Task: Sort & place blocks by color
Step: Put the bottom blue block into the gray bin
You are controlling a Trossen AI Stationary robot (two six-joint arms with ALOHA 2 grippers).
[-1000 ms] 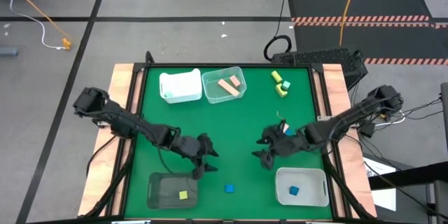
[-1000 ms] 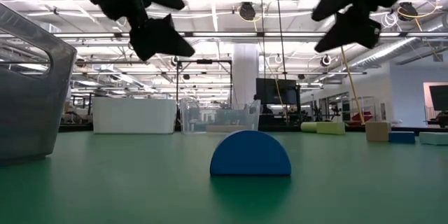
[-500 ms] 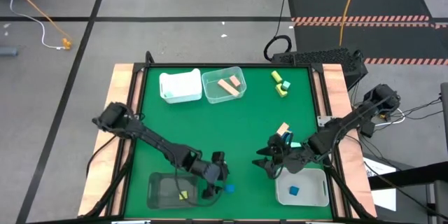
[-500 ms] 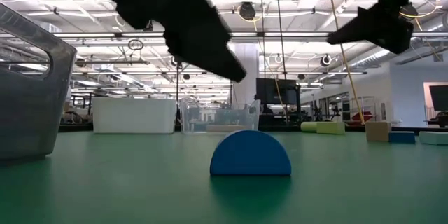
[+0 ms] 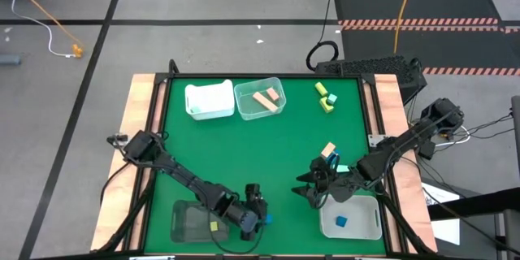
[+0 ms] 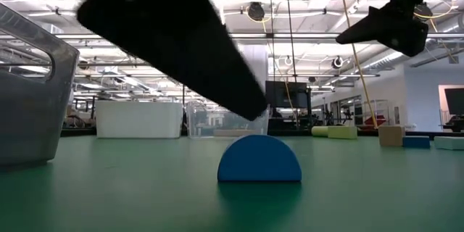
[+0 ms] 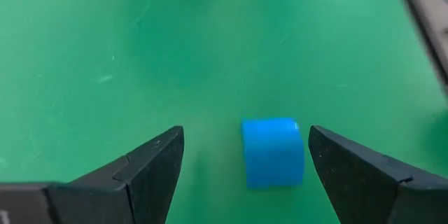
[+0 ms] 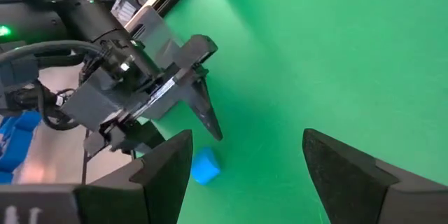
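A blue half-round block (image 6: pixel 259 159) lies flat side down on the green table near its near edge (image 5: pixel 266 220). My left gripper (image 7: pixel 245 140) is open and low over it. In the left wrist view the block (image 7: pixel 273 152) lies between the two fingers, nearer to one of them, and touches neither. My right gripper (image 5: pixel 307 191) is open and empty. It hangs above the table beside the white bin (image 5: pixel 370 229), which holds one blue block (image 5: pixel 341 221). A tan block (image 5: pixel 328 149) and a teal one (image 5: pixel 335 165) lie by the right arm.
A dark bin (image 5: pixel 185 221) at the near left holds a yellow-green block (image 5: pixel 213 226). At the far edge stand a white bin (image 5: pixel 209 100) and a clear bin (image 5: pixel 272 110) with tan blocks. Yellow-green blocks (image 5: pixel 325 97) lie at the far right. Bare green table lies in the middle.
My left gripper has swung toward the near edge and to the right, and come down over the blue block, staying open. My right gripper has shifted a little toward the near edge, up to the white bin, then held still. The blocks have not moved.
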